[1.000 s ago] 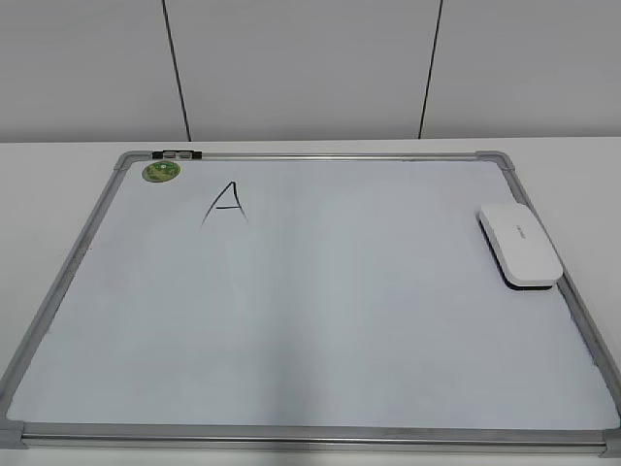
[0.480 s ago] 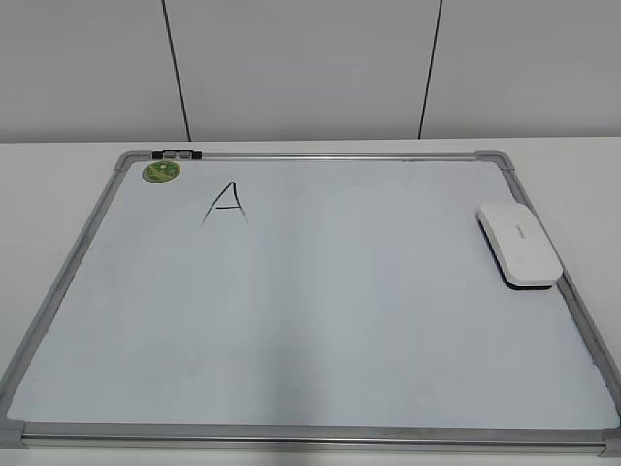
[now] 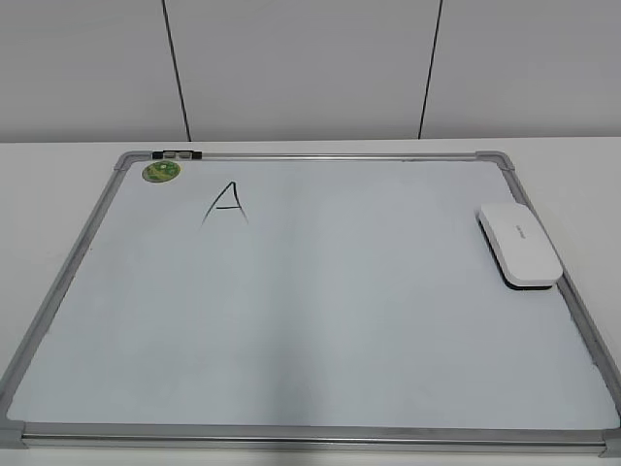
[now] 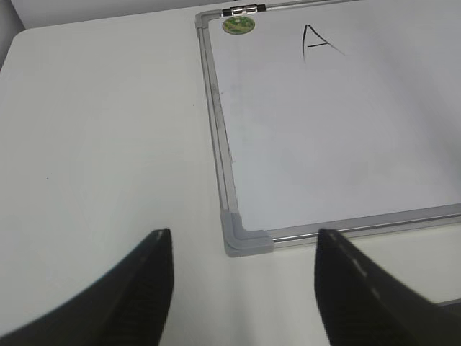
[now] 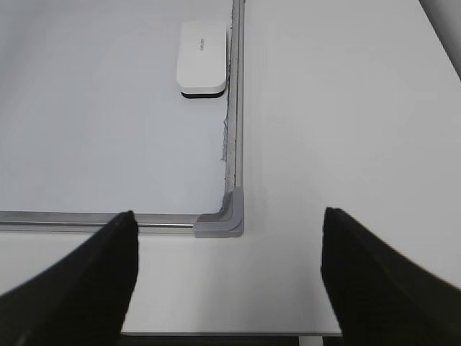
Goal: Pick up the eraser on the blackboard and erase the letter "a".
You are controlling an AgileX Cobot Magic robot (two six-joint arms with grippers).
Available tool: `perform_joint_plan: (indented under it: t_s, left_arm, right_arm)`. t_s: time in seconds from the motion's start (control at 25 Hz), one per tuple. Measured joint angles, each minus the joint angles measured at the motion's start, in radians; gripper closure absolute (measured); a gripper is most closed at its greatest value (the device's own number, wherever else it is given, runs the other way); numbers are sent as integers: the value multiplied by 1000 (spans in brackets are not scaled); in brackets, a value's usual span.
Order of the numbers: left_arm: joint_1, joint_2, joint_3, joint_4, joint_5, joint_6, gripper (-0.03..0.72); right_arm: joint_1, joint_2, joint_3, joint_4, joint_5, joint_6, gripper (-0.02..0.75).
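- The large white dry-erase blackboard (image 3: 310, 320) with its silver-grey metal frame and grey plastic corner pieces lies flat on the white bench (image 4: 101, 122); I place everything else by this board.
- The flat white plastic eraser (image 3: 519, 245), a rounded rectangle with small grey lettering on top and a dark felt underside, rests on the board against its right frame rail, in the far half of that side. Nothing is touching it.
- My right pincer (image 5: 229, 281) hangs released over the bench just outside the board's near right corner, its two dark fingers (image 5: 79, 281) spread wide with nothing between them. The eraser lies well ahead of it, along the same rail.
- My left pincer (image 4: 241, 288) hangs likewise released over the board's near left corner, fingers (image 4: 130, 288) apart and empty.
- A tall, pointed capital "A" in black marker (image 3: 226, 203) stands in the board's far left part.
- I can find no small rounded letter "a" on the board in any view.
- A small round green magnet (image 3: 161, 172) sits in the board's far left corner, and a small dark and silver clip (image 3: 176, 153) sits on the far frame rail right beside it.
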Motion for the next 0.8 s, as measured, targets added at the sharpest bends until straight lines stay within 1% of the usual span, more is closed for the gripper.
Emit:
perform_joint_plan:
  t_s: [0.64,0.8]
  left_arm:
    - [0,0,0,0,0,0,230]
    - [0,0,0,0,0,0,241]
  right_arm:
    - [0,0,0,0,2,0,151]
    - [0,0,0,0,4,0,151]
